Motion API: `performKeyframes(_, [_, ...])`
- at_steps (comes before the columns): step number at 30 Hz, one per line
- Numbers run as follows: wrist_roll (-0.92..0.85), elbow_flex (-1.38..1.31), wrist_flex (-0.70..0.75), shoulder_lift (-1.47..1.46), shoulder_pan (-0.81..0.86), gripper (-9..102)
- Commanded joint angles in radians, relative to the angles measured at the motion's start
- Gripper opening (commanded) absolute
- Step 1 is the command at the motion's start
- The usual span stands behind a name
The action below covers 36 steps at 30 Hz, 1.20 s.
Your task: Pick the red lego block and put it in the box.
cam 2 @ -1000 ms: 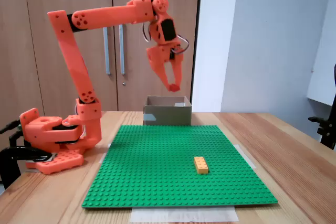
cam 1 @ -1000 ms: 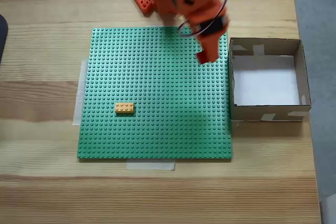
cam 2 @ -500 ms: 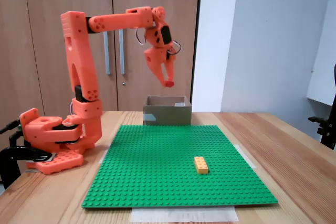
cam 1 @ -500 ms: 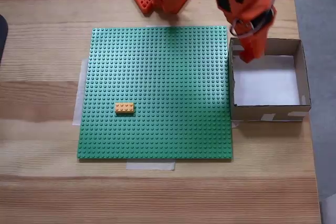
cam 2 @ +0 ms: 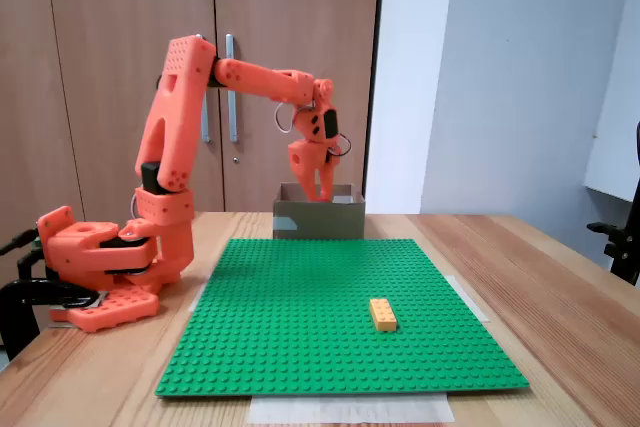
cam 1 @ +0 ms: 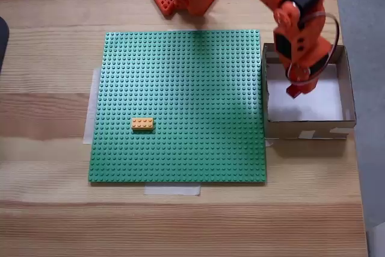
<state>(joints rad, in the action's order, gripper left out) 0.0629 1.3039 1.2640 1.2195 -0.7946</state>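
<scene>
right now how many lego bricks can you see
2. An orange-yellow brick lies loose on the green baseplate, toward its left in the top-down fixed view. A red lego block sits at the gripper tips over the box. Others could hide behind the arm.

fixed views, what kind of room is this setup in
Probably an office or lab room used as a hobby robotics workspace. A wooden table holds a green baseplate taped down, an orange desktop arm stands before tall wooden cabinet doors, and part of a black clamp or stand shows at the right edge.
</scene>
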Motion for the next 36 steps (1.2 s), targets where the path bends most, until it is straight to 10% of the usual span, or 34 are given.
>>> performKeyframes(1, [0.005, -0.086, 0.002, -0.028, -0.018, -1])
performKeyframes(17, [0.003, -0.172, -0.015, -0.141, -0.037, 0])
performKeyframes(25, [0.011, -0.123, -0.063, -0.126, -0.058, 27])
performKeyframes(36, [-0.020, 0.129, -0.158, 0.170, -0.038, 21])
